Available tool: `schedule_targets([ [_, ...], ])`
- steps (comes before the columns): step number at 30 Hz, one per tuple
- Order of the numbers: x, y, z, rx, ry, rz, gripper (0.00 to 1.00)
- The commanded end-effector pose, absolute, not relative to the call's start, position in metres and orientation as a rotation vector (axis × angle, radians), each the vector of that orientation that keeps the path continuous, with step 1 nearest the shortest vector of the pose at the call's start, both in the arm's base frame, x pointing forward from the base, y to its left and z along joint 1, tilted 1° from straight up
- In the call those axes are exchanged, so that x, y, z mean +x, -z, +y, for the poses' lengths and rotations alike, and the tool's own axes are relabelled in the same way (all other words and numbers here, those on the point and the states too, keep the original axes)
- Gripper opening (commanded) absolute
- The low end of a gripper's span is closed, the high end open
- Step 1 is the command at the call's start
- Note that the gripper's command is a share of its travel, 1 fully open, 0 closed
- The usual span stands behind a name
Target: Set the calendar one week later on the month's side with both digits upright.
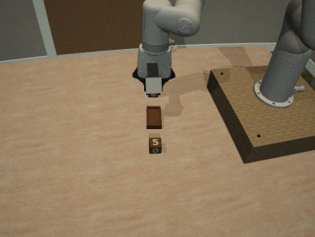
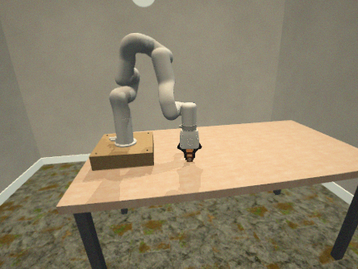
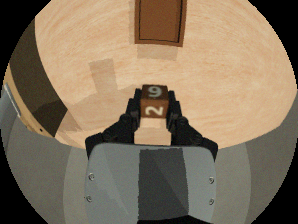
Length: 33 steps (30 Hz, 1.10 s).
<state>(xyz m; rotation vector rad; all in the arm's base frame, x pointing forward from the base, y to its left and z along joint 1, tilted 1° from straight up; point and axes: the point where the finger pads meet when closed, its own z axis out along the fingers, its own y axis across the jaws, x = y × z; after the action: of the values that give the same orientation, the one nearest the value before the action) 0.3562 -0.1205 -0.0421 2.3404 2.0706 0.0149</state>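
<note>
The brown tray point(image 1: 154, 126) point(image 3: 160, 43) lies flat and empty on the table; I cannot read a month's name on it. One dark brown cube point(image 1: 155, 145) stands on the table on the near side of the tray in the top view, with a 5 on top and a 0 on its near face. My gripper point(image 1: 153, 93) point(image 2: 189, 158) point(image 3: 154, 97) is shut on the other cube point(image 3: 154, 109), beyond the tray's far end. That cube shows a 2 on its side and a digit like 6 or 9. Its clearance above the table is hard to tell.
The arm's wooden base block point(image 1: 230, 117) point(image 2: 121, 159) stands to the right in the top view and to the left in the exterior view. The table's edge point(image 2: 201, 195) shows in the exterior view.
</note>
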Motion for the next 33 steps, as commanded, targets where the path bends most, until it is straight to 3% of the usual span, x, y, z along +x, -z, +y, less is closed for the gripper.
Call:
schedule_targets([
  [1, 0.357, 0.041, -0.121, 2.338, -0.017, 2.069, 0.37],
  [4, 0.357, 0.041, -0.121, 2.338, -0.017, 2.069, 0.37],
  [11, 0.357, 0.041, -0.121, 2.338, -0.017, 2.069, 0.49],
  [25, 0.357, 0.040, -0.121, 2.338, -0.017, 2.069, 0.49],
  [33, 0.357, 0.014, -0.121, 2.338, -0.017, 2.069, 0.49],
])
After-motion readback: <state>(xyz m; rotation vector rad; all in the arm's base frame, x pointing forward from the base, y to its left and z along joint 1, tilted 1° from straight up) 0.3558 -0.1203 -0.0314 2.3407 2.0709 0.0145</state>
